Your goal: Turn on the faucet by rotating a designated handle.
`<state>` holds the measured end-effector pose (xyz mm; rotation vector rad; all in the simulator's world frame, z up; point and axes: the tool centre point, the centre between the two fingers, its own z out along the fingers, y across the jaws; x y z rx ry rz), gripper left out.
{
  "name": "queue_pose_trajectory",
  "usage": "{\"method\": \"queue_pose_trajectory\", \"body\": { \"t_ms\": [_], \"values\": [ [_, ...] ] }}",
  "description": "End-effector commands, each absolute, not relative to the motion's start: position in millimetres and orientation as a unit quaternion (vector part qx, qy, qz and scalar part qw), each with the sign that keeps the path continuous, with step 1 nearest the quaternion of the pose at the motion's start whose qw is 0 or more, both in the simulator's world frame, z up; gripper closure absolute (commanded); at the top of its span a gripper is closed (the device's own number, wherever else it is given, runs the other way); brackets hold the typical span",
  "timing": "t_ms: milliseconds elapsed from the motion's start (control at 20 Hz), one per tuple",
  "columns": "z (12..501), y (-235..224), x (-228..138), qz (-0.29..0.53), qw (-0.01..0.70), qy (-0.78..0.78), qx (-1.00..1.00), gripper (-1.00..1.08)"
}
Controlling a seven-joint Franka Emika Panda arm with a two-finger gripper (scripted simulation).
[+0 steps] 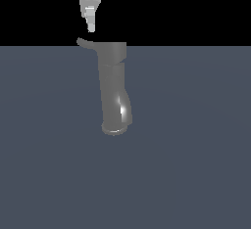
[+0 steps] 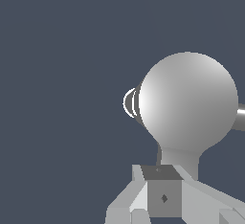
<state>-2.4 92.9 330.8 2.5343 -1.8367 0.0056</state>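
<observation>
- Nearest in the exterior view is a flat, plain blue-grey worktop (image 1: 54,174) that fills the lower part of the scene.
- On it, just left of centre, stands the faucet (image 1: 114,86), a thick, glossy dark-grey tube. Its flared round rim (image 1: 115,128) is at the 6 o'clock end, and its wider end is at 12 o'clock, against the black background.
- From that wider end the handle (image 1: 84,42), a thin curved grey lever, sticks out toward 9 o'clock.
- Farthest back, at 12 o'clock from the handle's tip, the white hand (image 1: 90,26) points down. Its tip is just above the handle, and a thin gap shows between them.
- In this view the fingers overlap into one pale shape, so I cannot tell whether the hand is wide or narrow. It holds nothing.
- In the wrist view, the hand's (image 2: 143,204) pale fingers and grey pads sit close to the lens, with the faucet's (image 2: 189,103) rounded end beyond them.
</observation>
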Motion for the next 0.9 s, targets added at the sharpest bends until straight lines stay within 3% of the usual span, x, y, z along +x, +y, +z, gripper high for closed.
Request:
{"method": "queue_pose_trajectory", "body": {
  "t_ms": [0, 850],
  "values": [
    [322, 99, 5, 0.002, 0.004, -0.604, 0.797, 1.08],
    [297, 114, 20, 0.0, 0.0, -0.645, 0.764, 1.08]
  ]
}}
